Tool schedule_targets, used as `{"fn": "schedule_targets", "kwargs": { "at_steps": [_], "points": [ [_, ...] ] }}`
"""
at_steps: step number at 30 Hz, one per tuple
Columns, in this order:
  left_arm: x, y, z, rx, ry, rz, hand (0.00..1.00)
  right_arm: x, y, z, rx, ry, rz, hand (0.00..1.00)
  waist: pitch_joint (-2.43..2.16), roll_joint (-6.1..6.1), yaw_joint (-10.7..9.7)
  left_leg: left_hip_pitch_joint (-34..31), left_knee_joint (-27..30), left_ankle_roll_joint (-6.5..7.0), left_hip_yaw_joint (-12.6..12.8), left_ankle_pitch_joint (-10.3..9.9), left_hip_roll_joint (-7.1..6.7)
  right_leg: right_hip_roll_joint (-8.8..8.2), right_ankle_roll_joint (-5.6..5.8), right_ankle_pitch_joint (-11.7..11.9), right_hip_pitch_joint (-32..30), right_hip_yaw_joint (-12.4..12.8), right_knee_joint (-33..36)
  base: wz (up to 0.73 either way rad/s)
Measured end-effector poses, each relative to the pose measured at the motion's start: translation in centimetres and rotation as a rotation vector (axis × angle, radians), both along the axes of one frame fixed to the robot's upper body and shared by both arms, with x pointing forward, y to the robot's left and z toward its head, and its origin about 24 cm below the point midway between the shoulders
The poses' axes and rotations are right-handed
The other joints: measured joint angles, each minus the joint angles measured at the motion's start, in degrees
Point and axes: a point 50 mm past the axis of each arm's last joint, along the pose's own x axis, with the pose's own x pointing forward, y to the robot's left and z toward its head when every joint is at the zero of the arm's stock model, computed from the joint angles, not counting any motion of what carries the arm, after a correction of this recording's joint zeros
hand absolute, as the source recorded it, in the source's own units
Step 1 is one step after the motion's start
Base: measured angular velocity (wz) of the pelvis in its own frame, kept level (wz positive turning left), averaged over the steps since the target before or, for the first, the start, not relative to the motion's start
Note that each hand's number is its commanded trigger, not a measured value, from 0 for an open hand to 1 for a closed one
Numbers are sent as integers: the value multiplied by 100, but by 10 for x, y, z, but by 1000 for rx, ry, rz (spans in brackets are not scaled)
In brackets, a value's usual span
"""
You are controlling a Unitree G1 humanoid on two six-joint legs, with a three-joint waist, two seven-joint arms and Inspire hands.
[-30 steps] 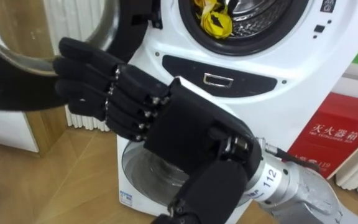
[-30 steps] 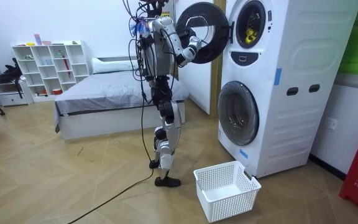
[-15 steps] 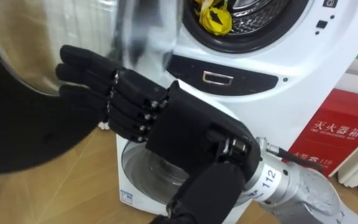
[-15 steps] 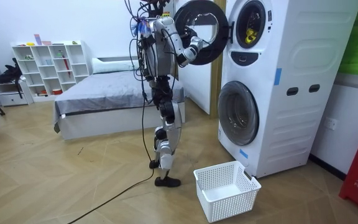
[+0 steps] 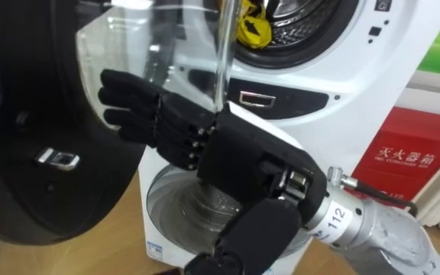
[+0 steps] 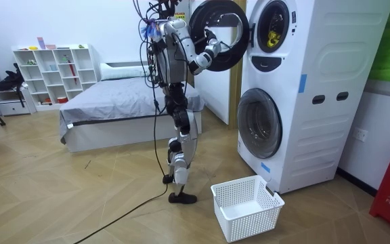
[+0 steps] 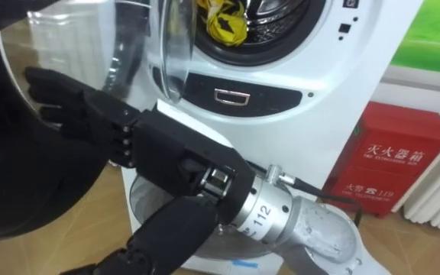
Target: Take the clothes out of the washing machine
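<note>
A yellow cloth [image 5: 252, 29] lies in the drum of the upper washing machine [image 6: 296, 41], high in the eye views; it also shows as the yellow cloth [image 7: 224, 23]. The machine's round door [image 5: 44, 153] stands open on my left, its dark face with a chrome handle toward me and its glass bowl [image 5: 182, 53] bulging toward the drum. My right hand [image 5: 166, 122] reaches in from the lower right with straight fingers at the door's glass and holds nothing. In the room view I stand upright before the stacked machines, the right hand [image 6: 212, 57] raised to the door [image 6: 215, 30].
A lower washing machine with a shut round door [image 6: 259, 122] sits under the upper one. A white laundry basket [image 6: 246, 207] stands on the wooden floor by my feet. A red box [image 5: 411, 168] is right of the machines. A bed [image 6: 114, 108] and a white shelf [image 6: 49, 71] stand behind.
The door has swung to the right across the eye view; its dark face with the handle now shows. My right hand followed a little to the right, fingers still straight.
</note>
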Motion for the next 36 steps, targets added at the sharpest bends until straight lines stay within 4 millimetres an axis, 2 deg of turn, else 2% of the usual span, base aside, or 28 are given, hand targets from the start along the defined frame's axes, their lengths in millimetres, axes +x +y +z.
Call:
{"fn": "schedule_targets", "kwargs": {
  "at_steps": [4,10,12,14,15,17,23,36],
  "points": [
    [9,-7,0,-13,-30,-15,0,7,8,3,-23,-45,-40,0,9,13,64,-2,1,0,-6,1,3,4,-2,-1,-1,-1,-4,0],
    [18,-16,0,-28,-52,-35,0,19,21,4,-21,-25,-8,0,25,-19,196,11,0,1,-9,2,5,5,-2,-1,3,-13,-2,0],
    [18,-16,0,-25,-48,-41,0,24,24,2,-31,-13,-8,0,40,-40,249,12,2,1,-39,3,5,6,-3,-2,10,-39,-4,8],
    [17,-15,0,-20,-39,-42,0,30,24,0,-33,3,-28,0,73,-91,267,9,5,0,-81,3,5,6,-7,-8,-26,-72,-20,10],
    [17,-15,0,-19,-38,-42,0,31,25,1,-29,3,-33,0,103,-133,325,-7,6,0,-81,3,5,3,-5,-19,-57,-71,-15,0],
    [16,-15,-1,-20,-25,-46,0,32,29,3,-19,3,-28,0,128,-193,413,-34,6,1,-91,2,-3,-4,6,-26,-71,-77,-18,4],
    [15,-15,-1,-23,-14,-43,0,35,39,1,-34,11,-20,0,126,-206,550,-99,12,2,-147,2,-32,-26,20,-22,-56,-128,-13,6],
    [17,-19,-2,-29,-18,-51,0,35,43,-1,-46,17,-31,0,135,-186,530,-106,18,2,-153,2,-69,-65,52,-40,-9,-144,-16,0]
  ]
}}
